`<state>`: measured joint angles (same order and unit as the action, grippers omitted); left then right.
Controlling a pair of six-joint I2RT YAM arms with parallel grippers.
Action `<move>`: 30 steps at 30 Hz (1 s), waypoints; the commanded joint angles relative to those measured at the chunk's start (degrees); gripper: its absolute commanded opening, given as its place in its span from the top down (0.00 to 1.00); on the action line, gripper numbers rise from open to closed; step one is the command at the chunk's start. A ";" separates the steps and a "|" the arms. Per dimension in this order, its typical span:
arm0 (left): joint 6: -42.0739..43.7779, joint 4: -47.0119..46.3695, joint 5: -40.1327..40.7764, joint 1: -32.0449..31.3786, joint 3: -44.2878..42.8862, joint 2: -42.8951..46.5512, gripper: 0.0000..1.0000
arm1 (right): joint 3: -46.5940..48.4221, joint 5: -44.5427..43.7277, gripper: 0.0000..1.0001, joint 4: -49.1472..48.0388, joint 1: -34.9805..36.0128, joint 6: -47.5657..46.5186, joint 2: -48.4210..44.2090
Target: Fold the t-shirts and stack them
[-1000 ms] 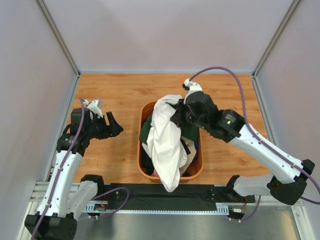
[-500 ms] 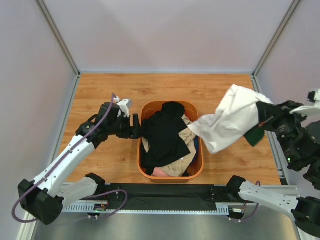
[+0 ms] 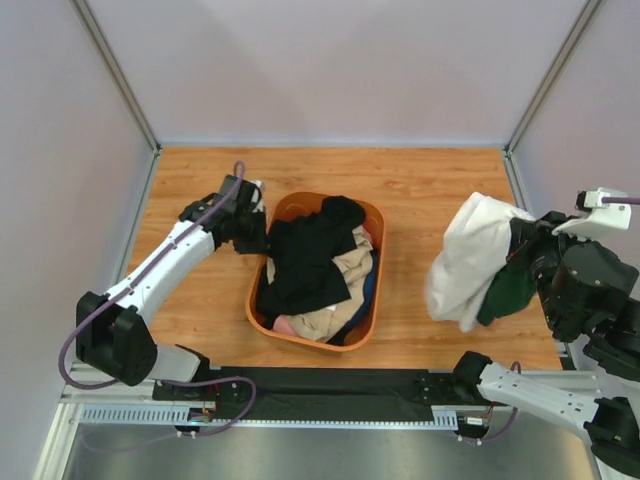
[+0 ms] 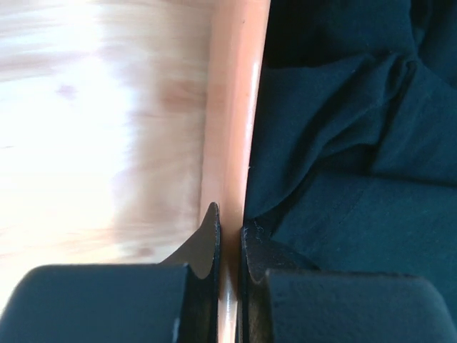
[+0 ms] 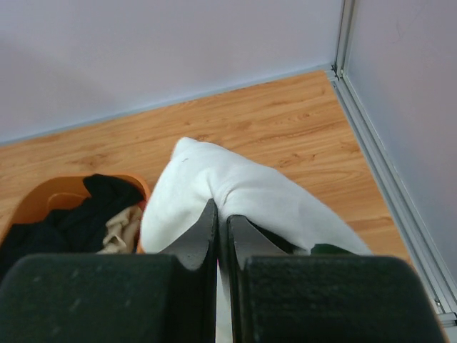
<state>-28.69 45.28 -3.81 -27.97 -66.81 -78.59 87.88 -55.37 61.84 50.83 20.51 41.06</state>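
The left gripper (image 4: 228, 230) has just clamped onto the rim of the orange plastic basket (image 4: 239, 107) and tugged it aside. The right gripper (image 5: 222, 214), shut on the white, green-sleeved t-shirt (image 3: 462, 262), has swung it out over the wooden table (image 3: 420, 200) at right, ready to spread

Left arm (image 3: 160, 275) and right arm (image 3: 540, 385) wear white shells over black joints, above a black rail (image 3: 330, 385) at the frame's bottom. A purple cable (image 3: 62, 352) runs along the left arm; the left gripper (image 4: 228, 218) is black and tapered.
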 commanded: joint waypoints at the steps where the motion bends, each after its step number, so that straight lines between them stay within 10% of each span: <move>1: -1.11 0.17 4.88 13.79 -4.56 0.80 1.00 | -1.12 0.53 1.00 -2.34 0.06 0.40 0.78; 12: -16.37 -5.98 -7.51 45.69 -12.47 -11.23 1.00 | -5.78 3.96 1.00 -7.34 0.06 0.84 4.82; 23: -58.46 -34.61 -2.26 46.86 -5.61 -18.52 1.00 | -9.21 12.13 1.00 -9.37 -0.82 2.69 9.73; 26: -56.84 -34.31 -3.56 46.16 -18.46 -25.96 0.99 | -10.00 16.16 1.00 -10.60 -2.57 3.13 12.37; 30: -49.89 -25.33 -12.88 45.37 -30.93 -31.54 0.59 | -9.48 26.95 1.00 -15.16 -9.06 4.10 17.38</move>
<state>-74.94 25.82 -8.43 17.82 -90.39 -108.57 77.91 -37.98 53.63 45.45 23.14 55.22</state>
